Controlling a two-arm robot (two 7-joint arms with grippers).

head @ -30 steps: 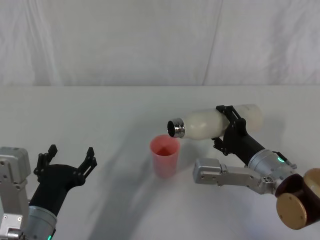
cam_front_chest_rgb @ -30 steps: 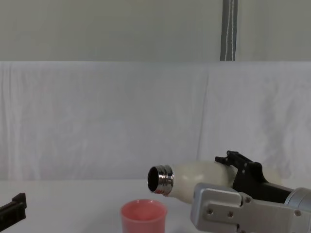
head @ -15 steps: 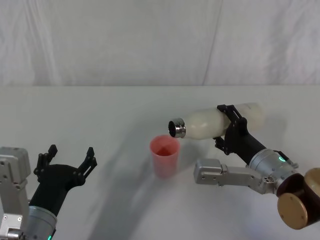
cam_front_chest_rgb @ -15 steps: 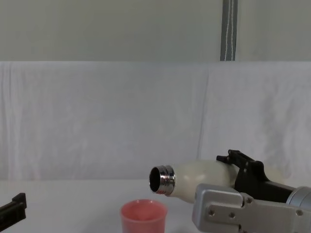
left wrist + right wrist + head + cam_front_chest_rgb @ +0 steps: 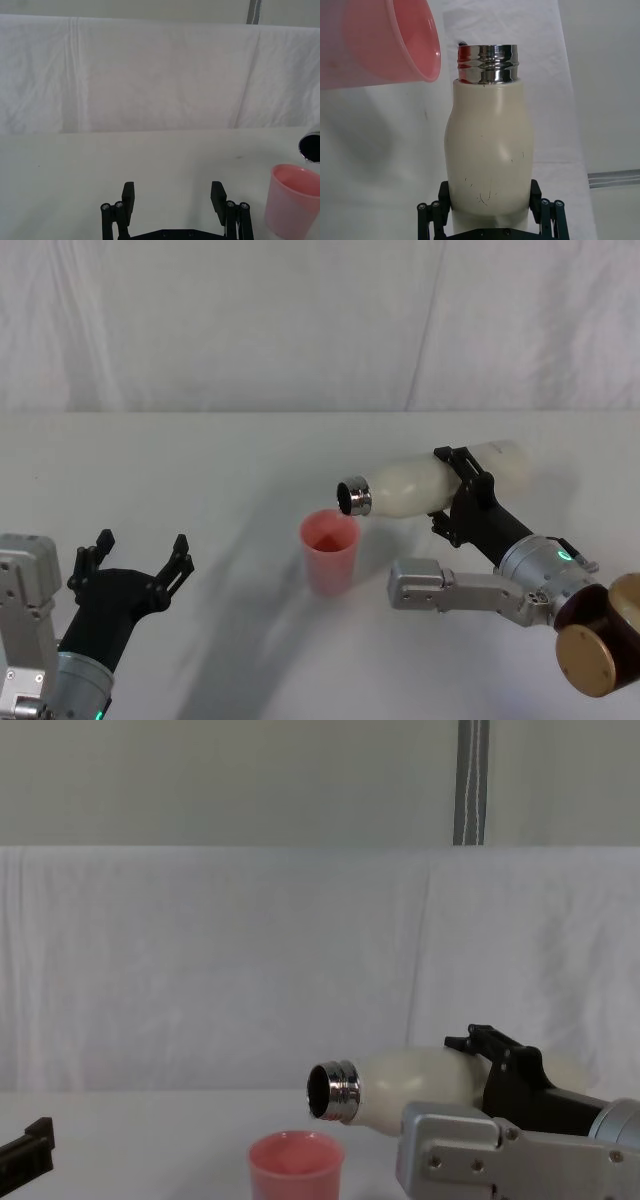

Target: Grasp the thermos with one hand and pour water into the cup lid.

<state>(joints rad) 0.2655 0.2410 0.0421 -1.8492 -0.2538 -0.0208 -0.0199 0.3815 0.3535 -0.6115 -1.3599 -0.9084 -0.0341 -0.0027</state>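
Right tool [image 5: 458, 496] clamped around thermos [image 5: 420, 486] mid-body, held above counter [image 5: 200, 460] nearly horizontal, long axis running right to left, steel neck [image 5: 333, 1091] pointing at cup [image 5: 329, 551]

Neck mouth just above and right of cup rim, lower lip about over rim (no water stream visible)

Cup upright on counter, contents cannot tell

Judgement: pour step, needs more downward tilt of neck

Left tool [image 5: 132, 560] spread wide, idle, well left of cup

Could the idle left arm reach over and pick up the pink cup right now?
Probably yes. The left gripper sits open, with bare table between it and the pink cup. But the bottle, held by the right gripper, hangs tilted just above the rim, so it should come in from the side.
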